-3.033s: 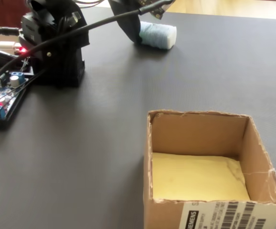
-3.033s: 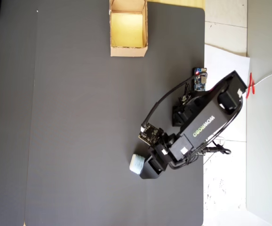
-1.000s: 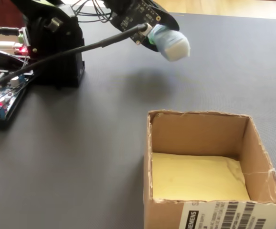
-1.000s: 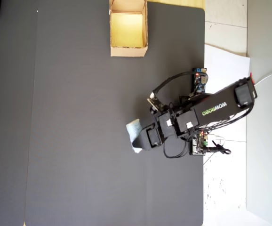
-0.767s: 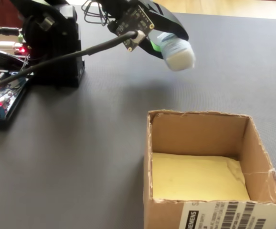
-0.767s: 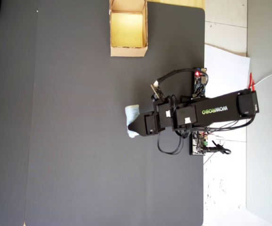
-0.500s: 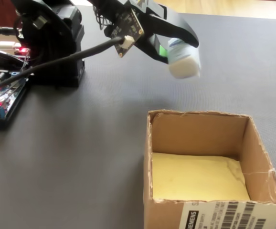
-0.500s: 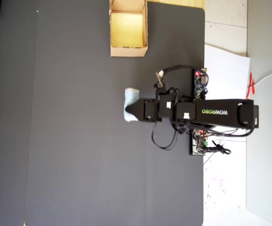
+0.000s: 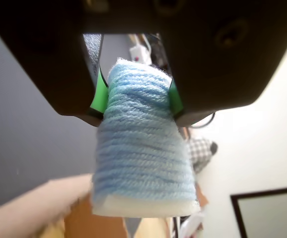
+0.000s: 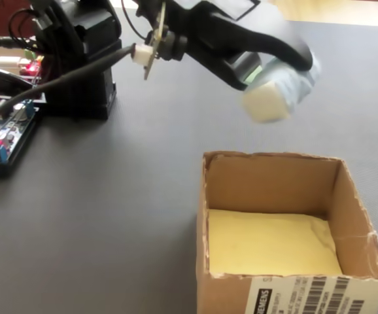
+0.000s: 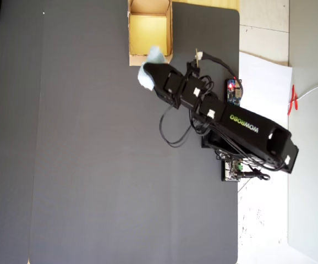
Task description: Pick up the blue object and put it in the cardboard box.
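The blue object (image 9: 141,148) is a pale blue yarn-wrapped lump with a white end, and my gripper (image 9: 133,96) is shut on it, green pads pressing both sides. In the fixed view the blue object (image 10: 282,91) hangs in the air just above and behind the far wall of the cardboard box (image 10: 352,196), held by the gripper (image 10: 277,69). From overhead, the blue object (image 11: 148,69) sits over the box's near edge and the gripper (image 11: 151,69) reaches toward the cardboard box (image 11: 134,58), which lies open with a yellow inside.
The arm's base (image 10: 78,59) and a circuit board (image 10: 2,134) stand at the left of the fixed view, with a cable trailing from the arm. A dark mat (image 11: 93,165) covers the table; white paper (image 11: 263,82) lies to its right.
The arm has swung with the blue object held in it from the mat's middle toward the cardboard box, so the lump now hangs at the box's edge.
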Action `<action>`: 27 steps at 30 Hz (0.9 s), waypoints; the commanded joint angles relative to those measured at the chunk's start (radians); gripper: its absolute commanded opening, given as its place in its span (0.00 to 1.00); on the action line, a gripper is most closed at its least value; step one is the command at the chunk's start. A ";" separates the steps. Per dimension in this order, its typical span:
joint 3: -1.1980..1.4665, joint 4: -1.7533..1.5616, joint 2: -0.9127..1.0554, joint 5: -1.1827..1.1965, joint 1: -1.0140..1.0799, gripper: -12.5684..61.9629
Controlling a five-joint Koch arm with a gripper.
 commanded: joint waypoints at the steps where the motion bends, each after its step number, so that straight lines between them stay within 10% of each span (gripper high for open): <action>1: -0.094 -0.132 -0.011 -0.006 0.020 0.24; 12: -0.242 -0.129 -0.210 -0.025 0.212 0.25; 18: -0.242 -0.037 -0.198 -0.021 0.199 0.63; 27: -0.236 -0.041 -0.181 -0.021 0.190 0.63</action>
